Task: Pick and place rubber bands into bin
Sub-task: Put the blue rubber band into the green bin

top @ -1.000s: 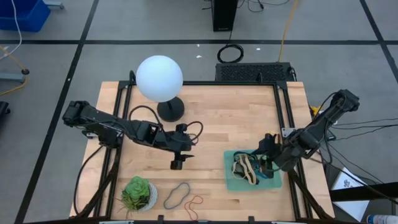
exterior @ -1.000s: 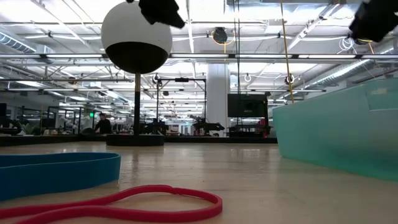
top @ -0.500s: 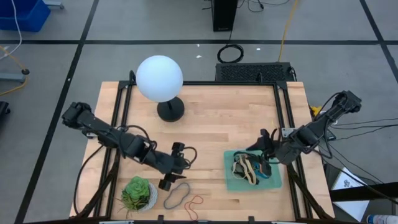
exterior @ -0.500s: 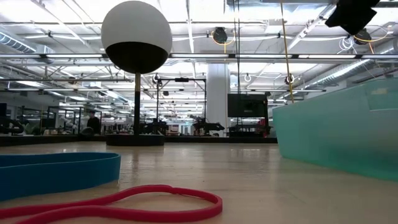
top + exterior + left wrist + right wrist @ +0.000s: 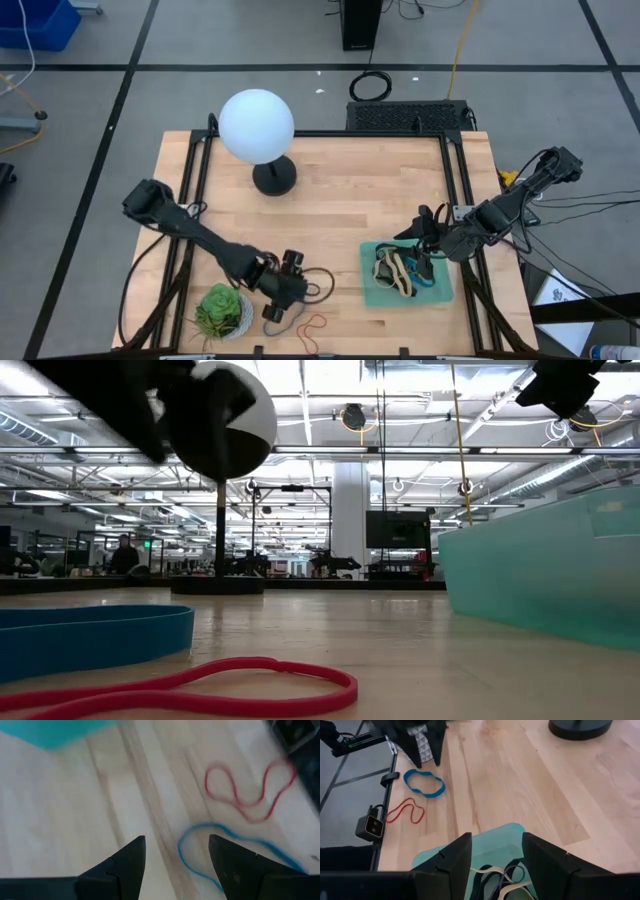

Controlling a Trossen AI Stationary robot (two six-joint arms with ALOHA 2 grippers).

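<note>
Large open robotics lab or workshop. Exposed ceiling pipes (image 5: 400, 450), taped grey floor (image 5: 100, 100). More equipment rigs (image 5: 290, 530) beyond the wooden table (image 5: 350, 190).

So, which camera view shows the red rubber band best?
The left wrist view: the whole red rubber band lies unobstructed on the wood. The low view shows it edge-on, the right wrist view small, the high view tiny.

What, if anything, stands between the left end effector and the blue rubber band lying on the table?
Nothing visible: the open left end effector hovers directly over the blue rubber band, with only bare table between.
</note>
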